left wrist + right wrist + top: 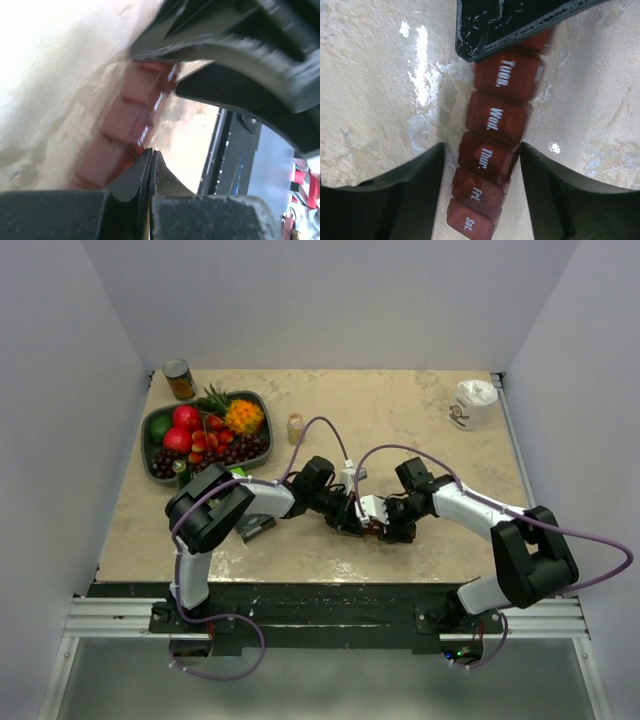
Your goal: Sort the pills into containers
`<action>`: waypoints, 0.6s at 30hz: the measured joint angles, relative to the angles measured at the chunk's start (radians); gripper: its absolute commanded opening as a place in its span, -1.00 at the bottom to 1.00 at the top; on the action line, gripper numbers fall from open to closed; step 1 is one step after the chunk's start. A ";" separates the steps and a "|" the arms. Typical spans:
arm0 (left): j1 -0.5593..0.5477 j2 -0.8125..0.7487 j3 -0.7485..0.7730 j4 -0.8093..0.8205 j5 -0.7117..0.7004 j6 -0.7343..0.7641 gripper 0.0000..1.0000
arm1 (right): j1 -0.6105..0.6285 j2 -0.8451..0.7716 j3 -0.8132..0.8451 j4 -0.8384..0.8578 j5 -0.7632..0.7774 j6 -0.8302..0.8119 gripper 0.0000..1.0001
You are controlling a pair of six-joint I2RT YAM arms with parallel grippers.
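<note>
Steadying the containers (pixel 492 125) appeared in hand: left jaws shut at one end, right jaws wide astride; lid-opening due next.

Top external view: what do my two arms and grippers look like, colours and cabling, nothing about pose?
The left arm and right arm both have white link shells with bulky black joint housings. A lilac cable loops along each. The left gripper and right gripper have matte black fingers that taper to curved tips. No markings are readable.
</note>
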 measured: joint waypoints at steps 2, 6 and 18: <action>0.001 0.000 0.000 -0.019 -0.021 0.006 -0.97 | -0.002 0.000 0.005 -0.010 -0.004 0.013 0.98; 0.009 -0.010 -0.001 -0.020 -0.038 0.002 -0.94 | -0.018 -0.006 0.036 -0.038 -0.031 0.025 0.98; 0.107 -0.326 -0.055 -0.078 -0.085 0.093 -0.29 | -0.067 -0.104 0.135 -0.083 -0.163 0.129 -0.23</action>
